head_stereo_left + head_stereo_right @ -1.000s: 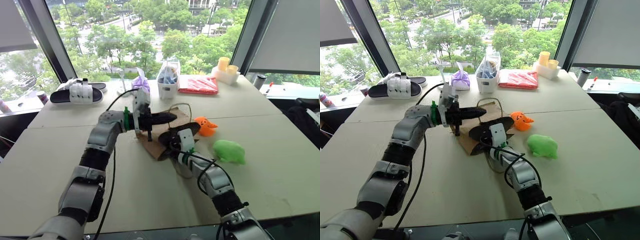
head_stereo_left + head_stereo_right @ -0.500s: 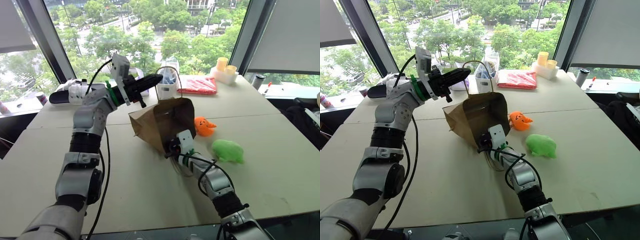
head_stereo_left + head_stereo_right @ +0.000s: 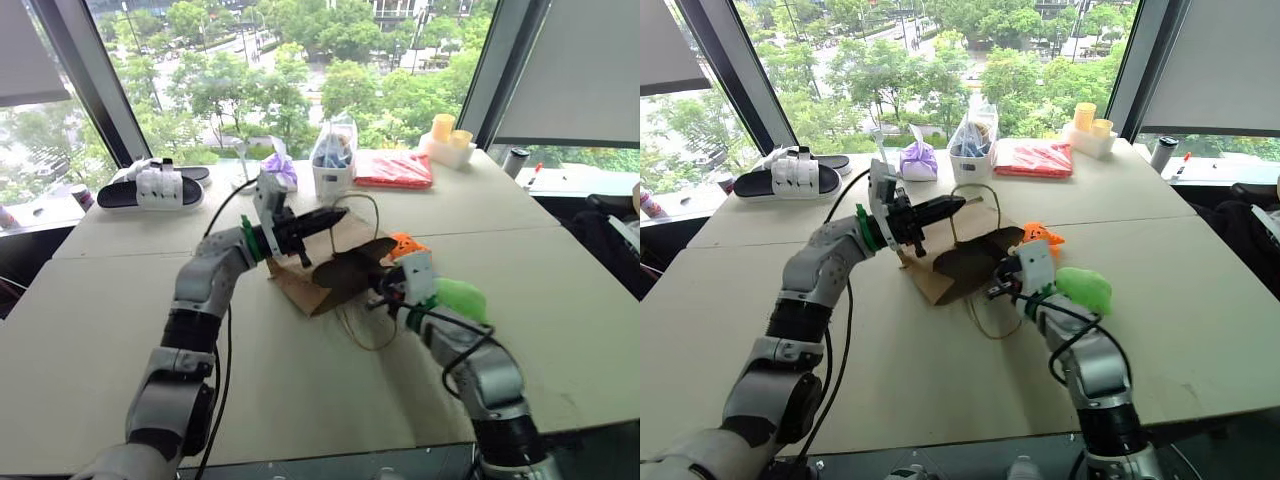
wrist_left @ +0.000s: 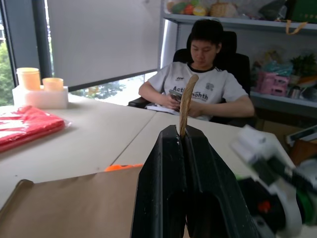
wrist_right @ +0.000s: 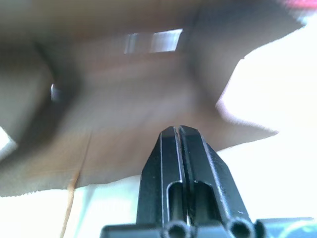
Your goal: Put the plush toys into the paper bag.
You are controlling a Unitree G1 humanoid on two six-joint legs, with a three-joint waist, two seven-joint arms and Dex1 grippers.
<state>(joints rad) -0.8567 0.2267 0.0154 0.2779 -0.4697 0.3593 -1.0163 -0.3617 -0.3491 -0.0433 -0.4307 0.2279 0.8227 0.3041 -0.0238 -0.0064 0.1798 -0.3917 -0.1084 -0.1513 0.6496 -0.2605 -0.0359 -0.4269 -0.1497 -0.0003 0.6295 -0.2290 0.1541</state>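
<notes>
Lying slumped on the desk (image 3: 120, 300), the bag (image 3: 335, 262) gapes toward the orange toy (image 3: 405, 243) and green toy (image 3: 460, 297). Left jaws (image 3: 335, 214) pinch a handle (image 4: 187, 101); right jaws (image 3: 375, 292) look pressed together by its mouth. Risk: thin string slips, mouth collapses.

Beige table (image 3: 300, 400) bears paper bag (image 3: 320, 275), green toy (image 3: 462, 298), apparently sandals (image 3: 150, 187).

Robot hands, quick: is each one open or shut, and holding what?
Left hand: shut on the paper bag's string handle.
Right hand: shut, holding nothing, at the bag's mouth.
</notes>
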